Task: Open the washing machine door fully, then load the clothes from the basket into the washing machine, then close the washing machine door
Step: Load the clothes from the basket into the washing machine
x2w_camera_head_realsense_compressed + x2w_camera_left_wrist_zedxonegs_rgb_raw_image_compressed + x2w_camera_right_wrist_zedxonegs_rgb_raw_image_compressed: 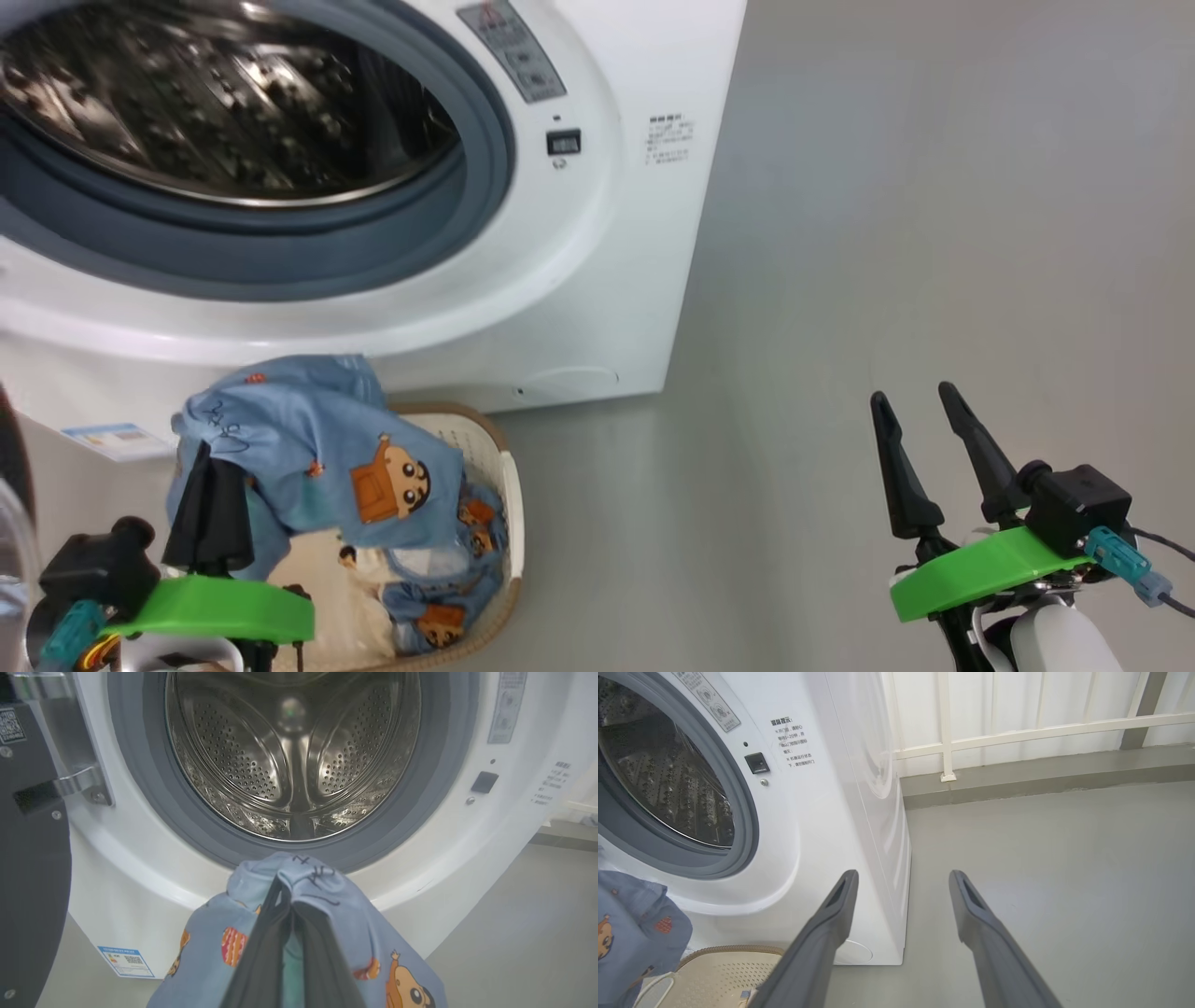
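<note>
Left gripper (205,485) clamps the blue cartoon garment (317,439) just below the drum (215,103), so lift it above the grey seal (280,252) and push deep inside, with the right gripper (911,392) splayed empty, right of the drum.

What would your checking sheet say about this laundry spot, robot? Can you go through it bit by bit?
Surface: grey floor, smooth and plain.
Job's things: washing machine with its door swung open; no clothes seen in the drum; blue cartoon garment hangs over the basket; more clothes lie inside the basket.
Clutter: nothing seen.
Pincers: left pincer shut on the blue cartoon garment; right pincer open, holding nothing, over the floor.
Cables: dark cable at the right wrist.
Surroundings: white railing beyond the machine.
</note>
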Robot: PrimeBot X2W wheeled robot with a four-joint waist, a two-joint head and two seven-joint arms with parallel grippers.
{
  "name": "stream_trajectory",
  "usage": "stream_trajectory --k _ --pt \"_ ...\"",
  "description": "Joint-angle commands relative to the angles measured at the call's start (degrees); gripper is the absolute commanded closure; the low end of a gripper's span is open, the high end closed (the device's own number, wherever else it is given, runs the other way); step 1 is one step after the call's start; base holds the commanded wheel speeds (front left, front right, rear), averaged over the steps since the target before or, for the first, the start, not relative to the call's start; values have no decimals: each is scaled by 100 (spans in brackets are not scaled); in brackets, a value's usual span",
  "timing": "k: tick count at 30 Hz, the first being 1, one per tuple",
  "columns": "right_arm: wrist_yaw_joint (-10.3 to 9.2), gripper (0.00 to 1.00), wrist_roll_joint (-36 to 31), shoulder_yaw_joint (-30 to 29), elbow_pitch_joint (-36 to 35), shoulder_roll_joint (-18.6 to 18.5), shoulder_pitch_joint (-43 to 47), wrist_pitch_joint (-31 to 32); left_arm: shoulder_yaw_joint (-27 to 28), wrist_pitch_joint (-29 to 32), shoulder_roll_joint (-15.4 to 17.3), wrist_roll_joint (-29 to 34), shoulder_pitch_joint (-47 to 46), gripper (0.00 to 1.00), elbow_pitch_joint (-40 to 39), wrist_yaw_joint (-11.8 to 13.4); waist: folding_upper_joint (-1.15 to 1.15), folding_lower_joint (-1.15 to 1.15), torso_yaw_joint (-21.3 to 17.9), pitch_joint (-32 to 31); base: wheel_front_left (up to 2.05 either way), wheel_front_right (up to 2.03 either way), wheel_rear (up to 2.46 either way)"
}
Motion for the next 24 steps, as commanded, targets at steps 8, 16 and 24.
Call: stream_trajectory --k 8,16,24 --pt "9 0 -80 121 -82 -25 125 -68 117 -37 79 -5 273 100 -764 124 0 1 100 -593 0 0 0" --pt "9 0 -138 117 -48 -17 237 -68 211 -37 79 139 673 100 -1033 146 0 1 15 -977 0 0 0" --pt "9 0 -203 87 -77 -11 396 -68 315 -37 79 166 966 100 -1129 224 0 1 -99 -1172 0 0 0"
